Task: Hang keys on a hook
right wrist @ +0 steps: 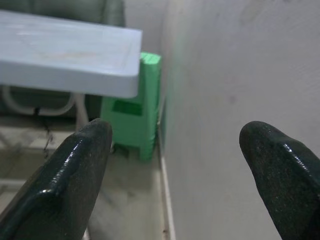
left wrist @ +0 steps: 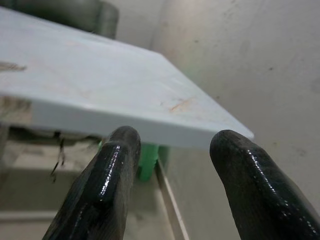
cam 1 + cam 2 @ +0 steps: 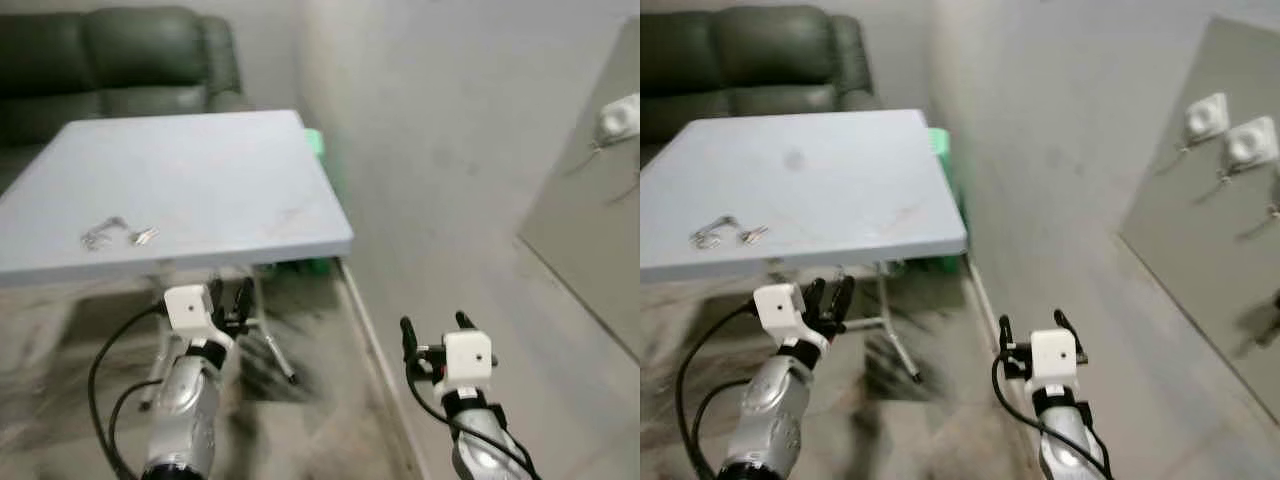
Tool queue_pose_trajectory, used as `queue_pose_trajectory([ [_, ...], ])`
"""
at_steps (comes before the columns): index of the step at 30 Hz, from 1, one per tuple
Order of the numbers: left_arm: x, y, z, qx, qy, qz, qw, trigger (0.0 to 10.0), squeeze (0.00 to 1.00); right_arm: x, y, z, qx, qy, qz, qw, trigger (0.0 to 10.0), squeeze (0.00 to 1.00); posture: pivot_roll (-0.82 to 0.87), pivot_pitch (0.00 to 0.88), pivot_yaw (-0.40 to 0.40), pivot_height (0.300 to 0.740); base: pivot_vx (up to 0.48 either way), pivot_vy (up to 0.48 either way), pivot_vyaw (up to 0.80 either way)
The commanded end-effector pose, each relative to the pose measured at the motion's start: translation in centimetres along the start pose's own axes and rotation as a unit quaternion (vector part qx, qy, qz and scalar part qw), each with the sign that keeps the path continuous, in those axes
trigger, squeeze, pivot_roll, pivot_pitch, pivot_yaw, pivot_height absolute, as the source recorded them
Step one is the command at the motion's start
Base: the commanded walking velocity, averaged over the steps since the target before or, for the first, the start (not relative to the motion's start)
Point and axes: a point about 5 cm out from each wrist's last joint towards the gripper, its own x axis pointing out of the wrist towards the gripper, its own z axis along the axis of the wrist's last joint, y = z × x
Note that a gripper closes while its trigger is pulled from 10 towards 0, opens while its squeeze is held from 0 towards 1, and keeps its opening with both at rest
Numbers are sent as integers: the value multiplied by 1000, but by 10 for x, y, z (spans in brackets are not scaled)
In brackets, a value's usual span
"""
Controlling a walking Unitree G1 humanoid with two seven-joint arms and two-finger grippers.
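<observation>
Keys (image 3: pixel 112 235) lie flat on the grey table (image 3: pixel 230 160), ahead of and slightly to the left of the left gripper (image 3: pixel 229 302), near the front edge, not yet grasped. Left gripper sits just above the tabletop's height, near its front edge, fingers (image 2: pixel 107 180) apart w/ a moderate gap and empty; its wrist view looks out across the tabletop, so the arm prob needs to move in over the surface before any grasp. Right gripper (image 3: pixel 435 330) hangs off to the right, clear of the table & close to the wall (image 3: pixel 450 130), spread wide, nothing between its fingers (image 1: pixel 75 175). Beyond it a green stool (image 1: pixel 137 112) stands tucked against the wall beneath the table's far corner, and a dark sofa (image 3: pixel 120 50) sits behind the table. Further right, on a panel (image 3: pixel 1200 200) leaning along the wall, white hooks (image 3: pixel 1250 145) are mounted, well apart from the keys; looks like the destination. Both arms low & forward suggests an approach stance: task at its start, pick-up first, then turn toward the hooks. Keys small & flat, so pinch may slip.
</observation>
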Motion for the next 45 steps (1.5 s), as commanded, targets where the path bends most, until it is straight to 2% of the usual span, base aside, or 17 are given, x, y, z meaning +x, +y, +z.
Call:
queue_pose_trajectory([
  [1,4,-2,2,-2,2,-3,1000,10000,0,0,-4,1,2,-1,-6,1000,10000,0,-3,0,-10,740,0,0,800],
  [13,9,-6,0,0,20,-18,1000,10000,0,4,-4,4,4,-9,5,1000,10000,0,-5,0,-12,740,0,0,800],
  [15,11,-5,3,-5,19,-19,1000,10000,0,6,-6,5,29,-10,0,1000,10000,0,-5,0,-11,740,0,0,0],
  [17,12,-4,3,-11,20,-17,1000,10000,0,7,-7,5,35,-10,-2,999,10000,0,-5,0,-11,740,0,0,0],
  [22,13,-4,3,-17,22,-15,999,10000,0,7,-6,6,34,-12,1,999,10000,0,-6,0,-11,740,0,0,0],
  [45,12,-4,1,-24,30,-9,999,10000,0,4,-3,6,47,-11,7,999,10000,0,-5,0,-18,740,0,415,0],
])
